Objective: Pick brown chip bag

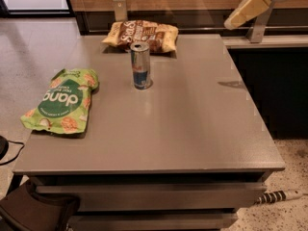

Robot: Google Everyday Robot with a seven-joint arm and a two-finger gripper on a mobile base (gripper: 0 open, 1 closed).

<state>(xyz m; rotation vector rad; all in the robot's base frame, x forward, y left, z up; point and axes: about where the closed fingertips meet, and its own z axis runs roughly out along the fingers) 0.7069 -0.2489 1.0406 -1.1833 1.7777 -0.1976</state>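
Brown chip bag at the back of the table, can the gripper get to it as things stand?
Probably yes. The gripper hangs at upper right; nothing lies between it and the brown chip bag. The can stands nearer the camera, off that path.

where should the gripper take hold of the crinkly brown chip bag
Grip the crinkly brown chip bag across its puffed dark middle, coming straight down from above: it lies flat at the far edge of the grey table, and the slim silver-blue can stands in front. The gripper hangs high to its right.
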